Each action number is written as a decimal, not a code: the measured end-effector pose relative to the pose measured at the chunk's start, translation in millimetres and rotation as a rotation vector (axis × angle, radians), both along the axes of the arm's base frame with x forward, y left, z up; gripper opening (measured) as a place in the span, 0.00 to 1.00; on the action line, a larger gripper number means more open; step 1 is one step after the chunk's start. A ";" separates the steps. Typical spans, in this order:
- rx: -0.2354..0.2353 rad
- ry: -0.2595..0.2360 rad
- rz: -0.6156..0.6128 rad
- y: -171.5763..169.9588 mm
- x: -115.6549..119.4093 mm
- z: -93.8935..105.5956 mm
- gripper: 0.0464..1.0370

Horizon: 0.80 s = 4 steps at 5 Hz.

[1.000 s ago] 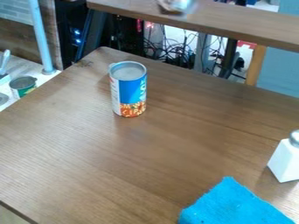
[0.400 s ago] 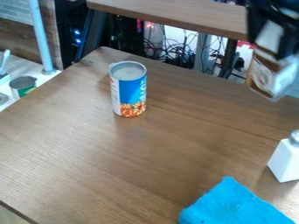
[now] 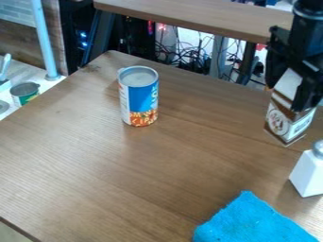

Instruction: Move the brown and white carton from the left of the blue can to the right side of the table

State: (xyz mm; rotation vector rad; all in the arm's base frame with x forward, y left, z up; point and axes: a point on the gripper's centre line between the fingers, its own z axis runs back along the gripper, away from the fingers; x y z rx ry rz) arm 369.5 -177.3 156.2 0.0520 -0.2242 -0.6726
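Observation:
At the upper right, the black gripper (image 3: 289, 92) hangs down over the table's right side, shut on a small brown and white carton (image 3: 287, 120). Its two fingers press on either side of the carton's upper part. The carton hangs nearly upright, and whether its base touches the table I cannot tell. Just below and to the right of it stands a white shaker (image 3: 309, 174) with a metal top. A blue and orange can (image 3: 140, 98) stands upright on the table, left of centre.
A blue cloth (image 3: 252, 222) lies at the lower right of the brown table (image 3: 126, 175). Along the top runs a raised wooden shelf (image 3: 189, 15). Beyond the left edge, a green can (image 3: 25, 93) stands on a light counter.
The gripper came into view at the upper right with the carton in it, and has since moved lower, toward the table and the shaker. The can, shaker and cloth have stayed put.

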 end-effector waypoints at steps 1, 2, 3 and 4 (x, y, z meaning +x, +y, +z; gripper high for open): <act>0.015 -0.003 0.005 4.0 0.1 -10.2 0.82; 0.008 -0.006 0.030 12.8 4.6 -13.5 0.82; 0.026 0.038 0.062 22.8 11.9 -32.9 0.82; 0.029 0.056 0.063 22.4 16.8 -43.1 0.82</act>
